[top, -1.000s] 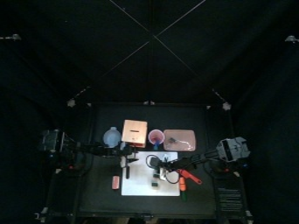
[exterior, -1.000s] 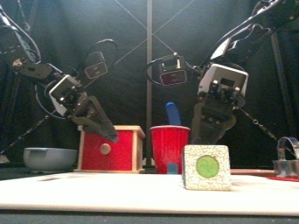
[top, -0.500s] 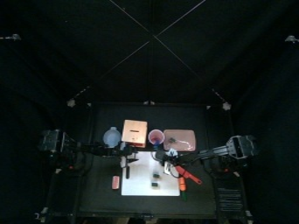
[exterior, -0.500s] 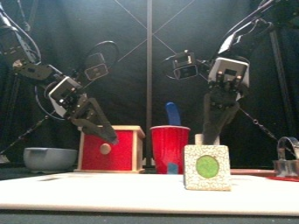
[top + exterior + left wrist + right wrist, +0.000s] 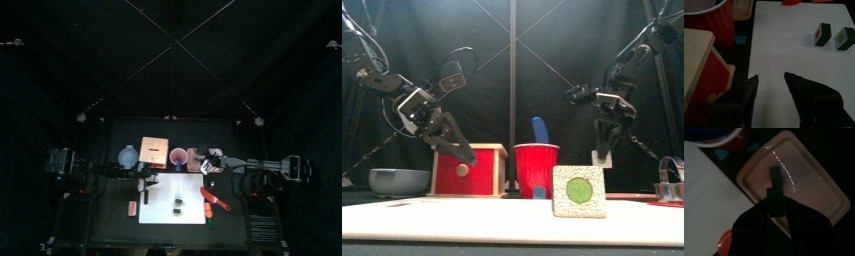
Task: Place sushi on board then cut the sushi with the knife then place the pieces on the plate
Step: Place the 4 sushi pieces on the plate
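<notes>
Well, the two arms were the biggest things I had in view. The left gripper (image 5: 771,76) hung over the back left part of the board (image 5: 160,214), jaws apart, with only bare white between them. The right gripper (image 5: 774,191) was out over the tray (image 5: 811,183), jaws clamped on one sushi piece (image 5: 774,177). That piece stuck out past the fingertips above the tray's floor, and I could not tell whether it touched.

The board lay at the front middle of the table. Along the back, from left to right, I saw four things:
- the bowl (image 5: 398,181)
- the box (image 5: 469,170), with its red front facing forward
- the cup (image 5: 537,170)
- the tray

The box stood just behind the board's back left corner. The cup was between the box and the tray, close to both. The cutter (image 5: 671,188) sat at the far right.

The blue knife (image 5: 540,130) stood upright in the cup. The red knife (image 5: 215,199) lay at the board's right edge.

Two more pieces (image 5: 823,34) (image 5: 844,38) stood on the board, side by side and slightly apart, well clear of the left gripper. From the front, I saw one upright with its pale face and green middle turned forward.
</notes>
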